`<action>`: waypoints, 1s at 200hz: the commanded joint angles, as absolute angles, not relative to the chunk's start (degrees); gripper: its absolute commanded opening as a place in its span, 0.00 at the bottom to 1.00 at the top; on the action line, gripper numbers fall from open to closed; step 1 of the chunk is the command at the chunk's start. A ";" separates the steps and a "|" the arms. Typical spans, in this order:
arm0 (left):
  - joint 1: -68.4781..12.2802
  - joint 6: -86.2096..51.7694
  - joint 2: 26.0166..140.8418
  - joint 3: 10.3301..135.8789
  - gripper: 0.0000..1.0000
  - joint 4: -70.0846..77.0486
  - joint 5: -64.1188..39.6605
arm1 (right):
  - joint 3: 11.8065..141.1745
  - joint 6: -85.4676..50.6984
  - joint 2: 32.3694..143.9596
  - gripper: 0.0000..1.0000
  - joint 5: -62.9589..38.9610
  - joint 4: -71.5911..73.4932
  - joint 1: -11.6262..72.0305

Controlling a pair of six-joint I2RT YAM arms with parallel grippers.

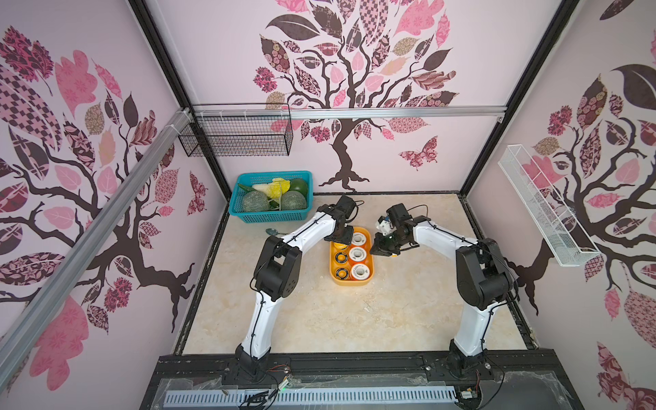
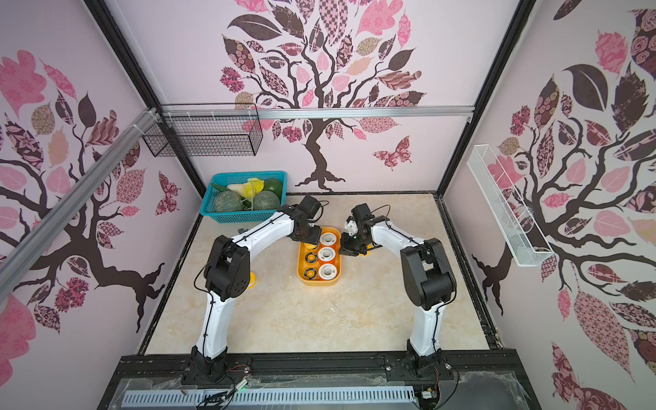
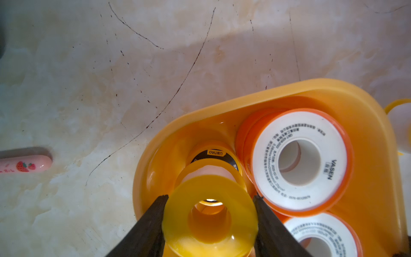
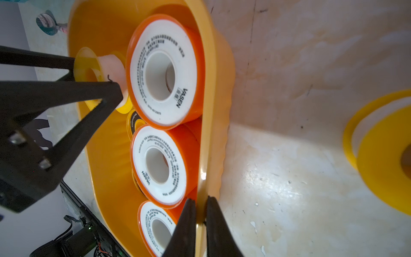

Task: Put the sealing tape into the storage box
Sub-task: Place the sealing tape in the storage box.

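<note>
**A plain yellow spool [image 3: 209, 188] over the storage box [image 4: 222, 66]**

The left tool [image 3: 210, 198] gripped it, bore upright, above a black-faced "deli" spool [image 3: 215, 153] inside; "VASEN" spools [image 3: 311, 195] lay flat alongside. The right tool [image 4: 200, 200] pinched the box wall

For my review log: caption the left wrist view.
Left claw grips a plain yellow spool over the storage box, above a black-faced spool, beside orange-rimmed spools.

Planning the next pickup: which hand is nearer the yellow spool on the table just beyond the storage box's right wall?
Right. The right hand pinches the storage box wall facing that yellow spool; the left hand is across the box, holding a second spool over it.
</note>
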State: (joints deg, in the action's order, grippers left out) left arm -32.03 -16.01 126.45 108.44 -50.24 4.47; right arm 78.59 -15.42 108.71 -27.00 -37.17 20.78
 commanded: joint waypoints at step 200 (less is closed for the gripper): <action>-32.07 -15.07 123.26 108.93 0.71 -48.85 4.34 | 78.74 -14.39 108.98 0.15 -27.16 -38.71 20.73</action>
State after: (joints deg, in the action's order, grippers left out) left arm -32.05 -15.94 126.48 108.81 -49.58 4.23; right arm 78.59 -15.33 108.71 -26.98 -37.23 20.75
